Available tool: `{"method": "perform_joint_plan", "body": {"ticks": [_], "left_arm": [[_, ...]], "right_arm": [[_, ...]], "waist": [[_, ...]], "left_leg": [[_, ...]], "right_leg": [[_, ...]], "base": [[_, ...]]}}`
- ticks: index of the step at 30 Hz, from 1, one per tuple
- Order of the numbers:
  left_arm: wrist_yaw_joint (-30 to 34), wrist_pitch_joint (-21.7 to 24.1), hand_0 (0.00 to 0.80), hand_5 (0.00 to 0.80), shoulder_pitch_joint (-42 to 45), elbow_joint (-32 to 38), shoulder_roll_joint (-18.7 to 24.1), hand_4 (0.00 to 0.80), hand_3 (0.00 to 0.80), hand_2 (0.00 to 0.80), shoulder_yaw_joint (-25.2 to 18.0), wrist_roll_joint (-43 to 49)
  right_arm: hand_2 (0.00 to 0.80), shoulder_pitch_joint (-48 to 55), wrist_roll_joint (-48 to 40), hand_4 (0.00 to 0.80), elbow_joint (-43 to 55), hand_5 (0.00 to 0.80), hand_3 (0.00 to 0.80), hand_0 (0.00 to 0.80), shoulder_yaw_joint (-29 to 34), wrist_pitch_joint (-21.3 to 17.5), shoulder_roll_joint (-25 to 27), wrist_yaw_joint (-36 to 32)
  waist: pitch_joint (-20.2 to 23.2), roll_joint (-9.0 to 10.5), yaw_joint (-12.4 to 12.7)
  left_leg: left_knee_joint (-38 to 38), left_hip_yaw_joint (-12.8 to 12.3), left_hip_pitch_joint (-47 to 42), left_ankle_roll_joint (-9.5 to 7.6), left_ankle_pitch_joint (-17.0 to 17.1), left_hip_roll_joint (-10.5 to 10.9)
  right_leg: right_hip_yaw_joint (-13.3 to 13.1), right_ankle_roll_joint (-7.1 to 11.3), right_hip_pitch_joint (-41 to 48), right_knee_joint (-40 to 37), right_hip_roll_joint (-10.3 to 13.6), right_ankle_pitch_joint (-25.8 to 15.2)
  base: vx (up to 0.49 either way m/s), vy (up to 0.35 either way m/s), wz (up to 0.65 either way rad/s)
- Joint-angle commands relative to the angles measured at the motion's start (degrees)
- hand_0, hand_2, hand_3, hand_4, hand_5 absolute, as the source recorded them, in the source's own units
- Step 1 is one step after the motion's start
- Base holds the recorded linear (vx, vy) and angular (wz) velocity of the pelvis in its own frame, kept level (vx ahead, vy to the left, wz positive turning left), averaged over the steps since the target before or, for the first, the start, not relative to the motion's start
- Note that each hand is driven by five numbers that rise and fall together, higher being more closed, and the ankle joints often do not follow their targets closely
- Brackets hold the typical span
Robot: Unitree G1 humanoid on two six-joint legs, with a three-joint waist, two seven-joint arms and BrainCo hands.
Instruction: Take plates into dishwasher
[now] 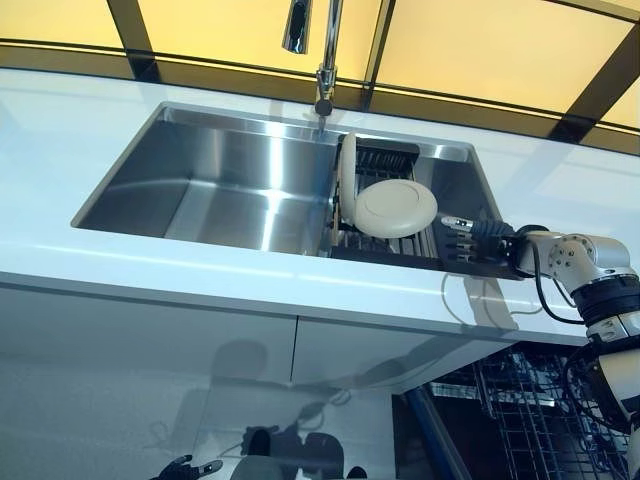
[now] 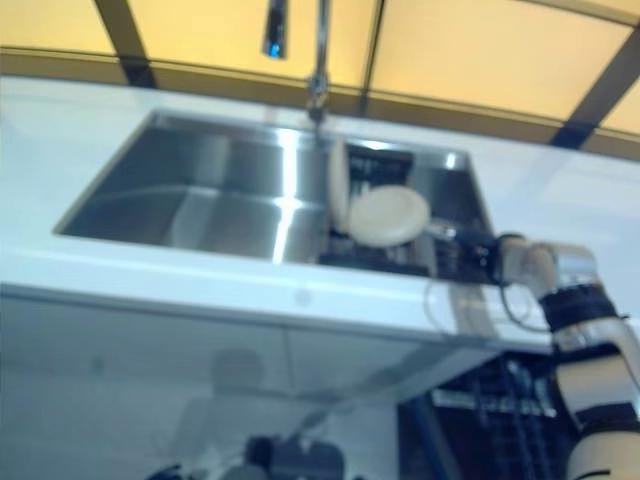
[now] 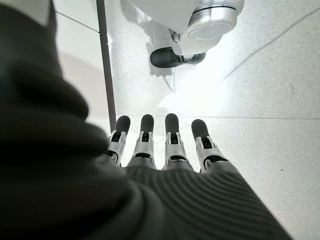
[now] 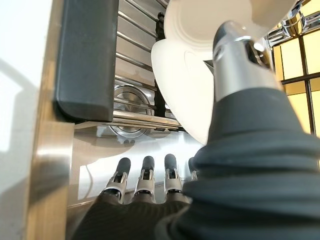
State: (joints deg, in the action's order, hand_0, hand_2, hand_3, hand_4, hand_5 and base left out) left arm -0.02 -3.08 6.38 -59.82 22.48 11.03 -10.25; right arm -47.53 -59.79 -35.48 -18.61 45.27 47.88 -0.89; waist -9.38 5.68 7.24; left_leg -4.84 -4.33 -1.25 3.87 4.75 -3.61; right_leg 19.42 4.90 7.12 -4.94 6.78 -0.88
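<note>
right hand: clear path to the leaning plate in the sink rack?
Probably yes. The right hand is open at the rack's right side, beside the leaning plate, with nothing visible between; contact unclear.

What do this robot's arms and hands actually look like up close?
The arm is silver-grey with rounded joints and black bands. Each hand, the right hand and the left hand, wears a dark ribbed cover over its back and wrist. From it runs a row of silver fingers with rounded dark tips.
</note>
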Motion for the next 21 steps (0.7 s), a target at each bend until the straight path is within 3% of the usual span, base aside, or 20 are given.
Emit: {"method": "perform_joint_plan", "body": {"ticks": [1, 15, 21], "left_arm": [[-0.27, 0.96, 0.000, 0.000, -1.88, -0.55, 1.52, 0.000, 0.000, 0.000, 2.72, -1.46], [0.47, 1.09, 0.000, 0.000, -2.13, -0.67, 1.42, 0.000, 0.000, 0.000, 3.10, -1.26], [0.38, 1.27, 0.000, 0.000, -1.78, -0.20, 1.56, 0.000, 0.000, 0.000, 3.57, -1.84]], "right_arm": [[0.000, -7.77, -2.00, 0.000, -2.38, 0.000, 0.000, 0.000, -0.68, -2.24, 3.91, -0.36], [0.000, -8.37, -3.91, 0.000, -2.44, 0.000, 0.000, 0.000, -0.76, -3.99, 2.38, -0.79], [0.000, -9.18, -6.55, 0.000, -2.13, 0.000, 0.000, 0.000, -0.16, -7.08, 2.03, 0.74]], "waist": [[0.62, 1.10, 1.97], [0.64, 1.05, 2.40], [0.19, 0.74, 2.93]], "left_leg": [[-0.16, -0.81, -1.55, 1.29, -3.12, -1.95], [-0.16, -0.46, -1.54, 1.30, -3.16, -1.83], [-0.16, 0.14, -1.33, 1.30, -3.08, -1.77]], "right_leg": [[0.89, 4.12, -0.93, -0.04, 3.61, -2.44], [1.28, 3.99, -0.73, 0.02, 3.71, -2.26], [1.52, 3.94, -0.67, 0.12, 3.73, -2.20]], "base": [[0.000, 0.000, 0.00], [0.000, 0.000, 0.00], [0.000, 0.000, 0.00]]}}
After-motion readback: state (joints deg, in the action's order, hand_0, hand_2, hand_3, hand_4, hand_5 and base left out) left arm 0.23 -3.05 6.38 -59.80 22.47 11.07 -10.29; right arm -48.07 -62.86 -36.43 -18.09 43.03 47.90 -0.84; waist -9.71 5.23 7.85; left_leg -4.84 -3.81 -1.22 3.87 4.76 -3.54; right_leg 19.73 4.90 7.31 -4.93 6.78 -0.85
